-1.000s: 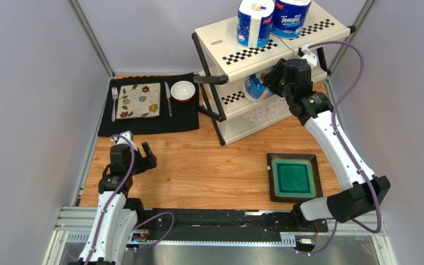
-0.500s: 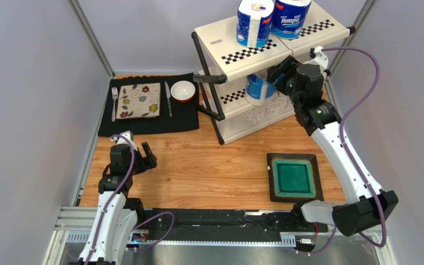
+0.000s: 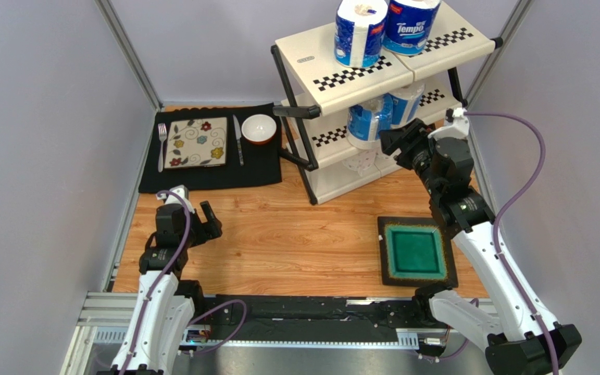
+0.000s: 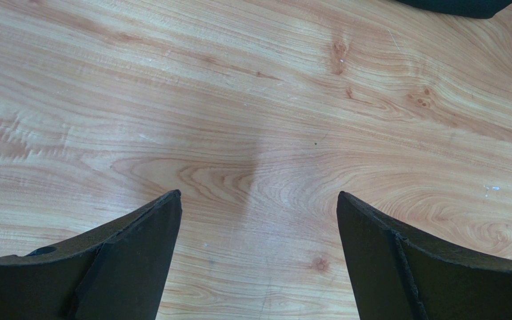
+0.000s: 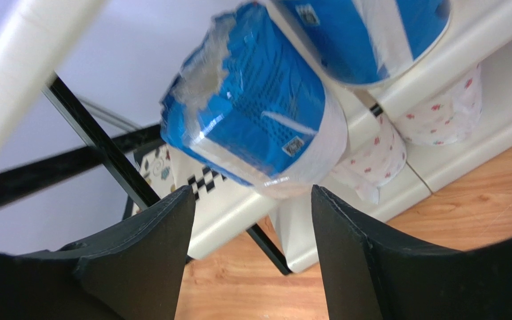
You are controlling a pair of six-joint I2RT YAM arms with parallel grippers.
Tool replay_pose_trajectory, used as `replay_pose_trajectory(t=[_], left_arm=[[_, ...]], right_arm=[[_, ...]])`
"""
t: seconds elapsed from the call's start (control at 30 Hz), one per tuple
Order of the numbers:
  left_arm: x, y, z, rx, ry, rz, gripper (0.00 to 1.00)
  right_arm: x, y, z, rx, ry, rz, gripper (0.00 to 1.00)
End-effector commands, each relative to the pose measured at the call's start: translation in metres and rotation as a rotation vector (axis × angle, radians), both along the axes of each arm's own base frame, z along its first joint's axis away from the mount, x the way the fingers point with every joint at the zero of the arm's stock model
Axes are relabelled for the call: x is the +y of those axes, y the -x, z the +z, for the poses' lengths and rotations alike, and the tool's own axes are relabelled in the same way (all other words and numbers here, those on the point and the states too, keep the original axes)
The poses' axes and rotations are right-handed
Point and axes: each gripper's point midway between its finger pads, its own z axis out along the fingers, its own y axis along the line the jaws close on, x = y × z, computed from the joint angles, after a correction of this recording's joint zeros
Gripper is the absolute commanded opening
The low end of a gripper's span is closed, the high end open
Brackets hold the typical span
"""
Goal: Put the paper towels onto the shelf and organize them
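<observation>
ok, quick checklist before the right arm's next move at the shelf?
1. Right gripper unloaded: ok, jaws apart, nothing between them.
2. Near blue roll seated on the middle tier: cannot tell, it stands at the front edge and its base is hidden.
3. Second blue roll on that tier: ok, beside the first.
4. Top-tier rolls: ok, two on the top panel.
5. Bottom-tier white rolls: ok, two on the shelf.
6. Left gripper: ok, open and empty over the table.
</observation>
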Motion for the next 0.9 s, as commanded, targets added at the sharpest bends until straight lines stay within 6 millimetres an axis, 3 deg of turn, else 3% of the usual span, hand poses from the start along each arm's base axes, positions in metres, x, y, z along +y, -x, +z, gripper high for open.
replay_pose_trajectory(t=[0.0,0.13,0.4,0.8,0.87], left_arm=[[-0.002,-0.005,0.004,-0.028,-0.002,-0.02,0.95],[-0.002,-0.005,0.003,-0.026,-0.003,-0.018,0.95],[-0.001,-0.005,0.003,-0.026,-0.004,-0.016,0.95],[-0.001,-0.004,0.002,-0.02,-0.005,-0.017,0.95],[-0.001,-0.004,0.002,-0.022,-0.004,-0.016,0.95]], right_arm=[[0.016,0.0,0.002,-0.063,0.031,0.106,0.68],[0.024,-0.006,0.001,-0.07,0.042,0.147,0.68],[0.024,-0.04,-0.013,-0.031,0.065,0.084,0.67],[0.034,-0.071,-0.011,-0.037,0.027,0.075,0.66],[0.034,-0.076,-0.004,-0.063,0.018,0.063,0.66]])
